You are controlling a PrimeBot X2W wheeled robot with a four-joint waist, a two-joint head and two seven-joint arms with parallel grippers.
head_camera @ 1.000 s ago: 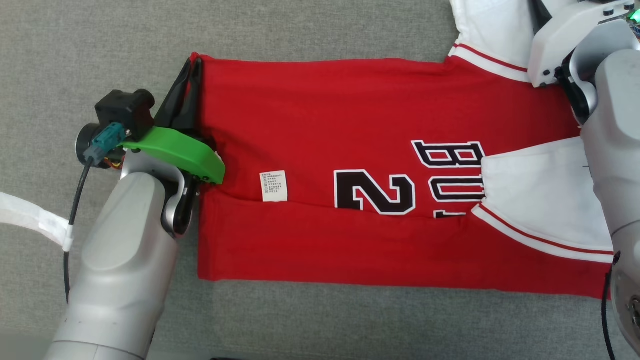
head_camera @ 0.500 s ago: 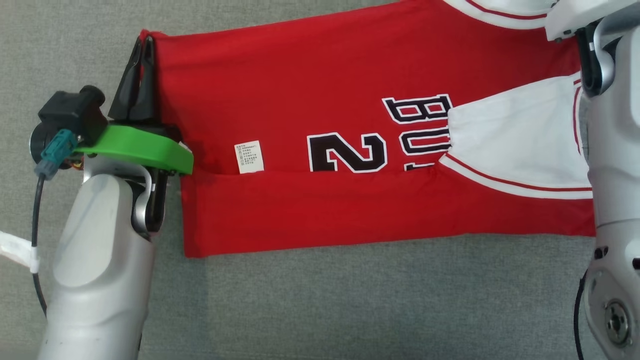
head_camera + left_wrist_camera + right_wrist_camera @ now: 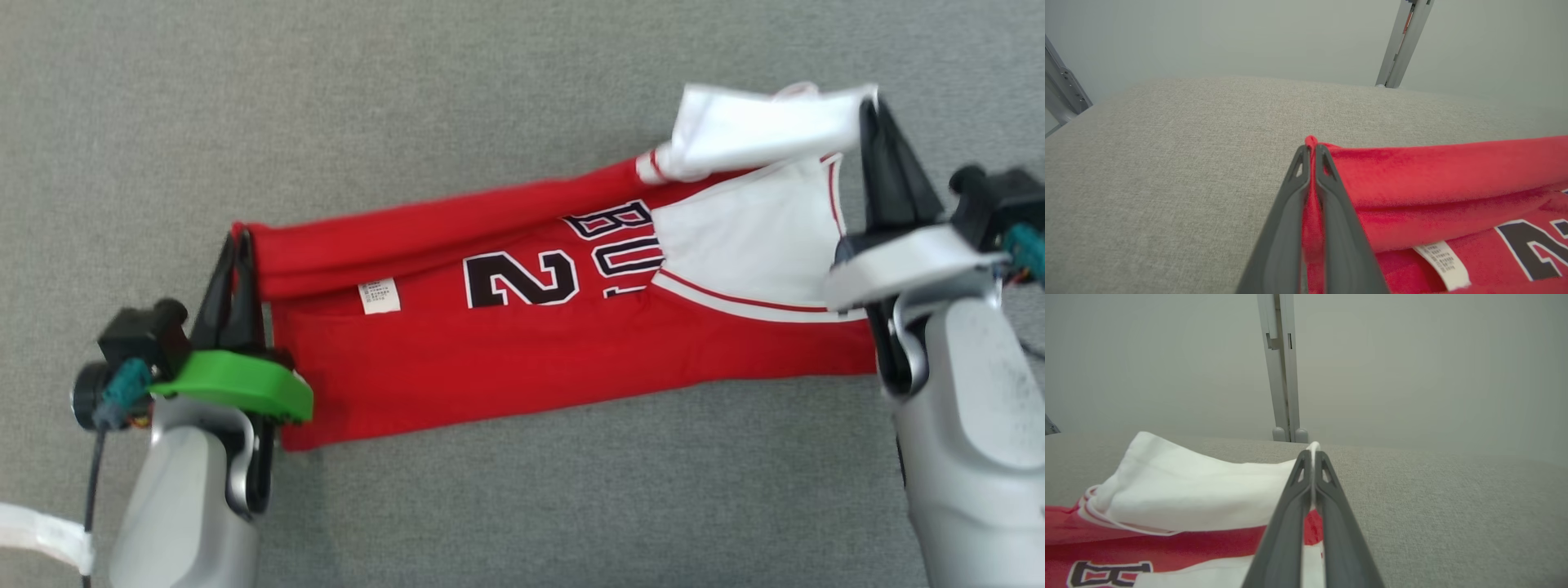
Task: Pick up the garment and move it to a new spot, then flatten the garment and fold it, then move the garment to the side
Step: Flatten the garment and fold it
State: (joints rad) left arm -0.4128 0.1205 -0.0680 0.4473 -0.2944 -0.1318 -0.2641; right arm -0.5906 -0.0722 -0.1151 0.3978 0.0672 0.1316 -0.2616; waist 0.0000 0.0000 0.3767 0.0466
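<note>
Lower left of frame: left gripper (image 3: 237, 255), jaws pressed together on the red hem corner of the garment (image 3: 506, 367). Right edge of frame: right gripper (image 3: 872, 114), jaws likewise closed, pinching the white sleeve cloth. The garment is strung between the two across mid-frame. Its far edge is lifted and rolling over, and its near half lies on the grey desk (image 3: 490, 98). Judgement: light, limp knit that sags and creases between holds but slips little. Corners and hems look like the best places to hold; keep it taut.
</note>
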